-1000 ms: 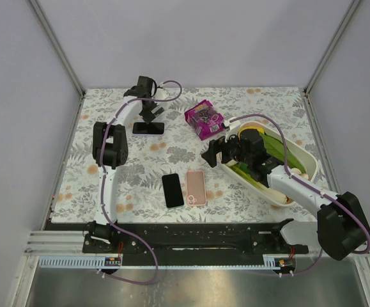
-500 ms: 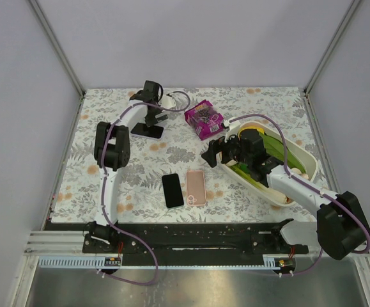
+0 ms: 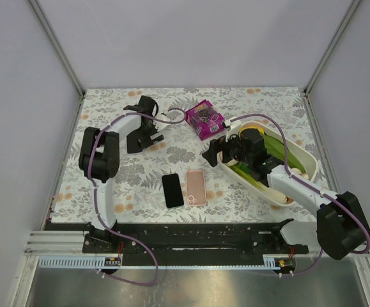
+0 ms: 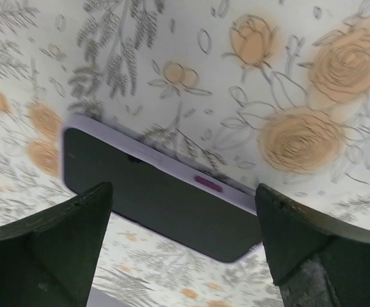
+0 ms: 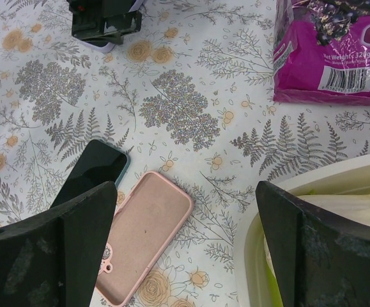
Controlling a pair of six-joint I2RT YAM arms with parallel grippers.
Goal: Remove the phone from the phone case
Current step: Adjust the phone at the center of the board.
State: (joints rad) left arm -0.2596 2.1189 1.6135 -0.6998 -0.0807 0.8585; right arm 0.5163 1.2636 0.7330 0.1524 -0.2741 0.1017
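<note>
- tabletop (image 3: 268,102): floral-patterned, carrying everything below.
- left arm (image 3: 100,160): rises from its base at the near edge, bends at a dark elbow on the left side, reaches toward the far left of the tabletop, and the wrist folds back so the hand points down.
- right arm (image 3: 300,188): stretches from the near right corner across the white tub (image 3: 309,167), its hand hanging past the tub's left rim, above the tabletop.
- the tub holds green items (image 3: 274,146); a magenta packet (image 3: 204,119) lies just beyond it on the far side.
- cased phone (image 4: 159,204): lies flat in a lilac case at the far left, under the left hand, dark face up. in the left wrist view its long axis runs from upper left to lower right. the top view hides part of it behind the hand; the right wrist view shows only a lilac edge.
- black phone (image 3: 172,190) and pink case (image 3: 196,187): flat near the middle, side by side with a narrow gap, long axes running near to far. the right wrist view shows a raised lip round the pink case, which the top view does not.
- left fingers (image 4: 57,243): spread wide and gripping nothing; the cased phone shows between them on the tabletop.
- right fingers (image 5: 325,243): spread fully and holding nothing, with the black phone and pink case in sight between them.
</note>
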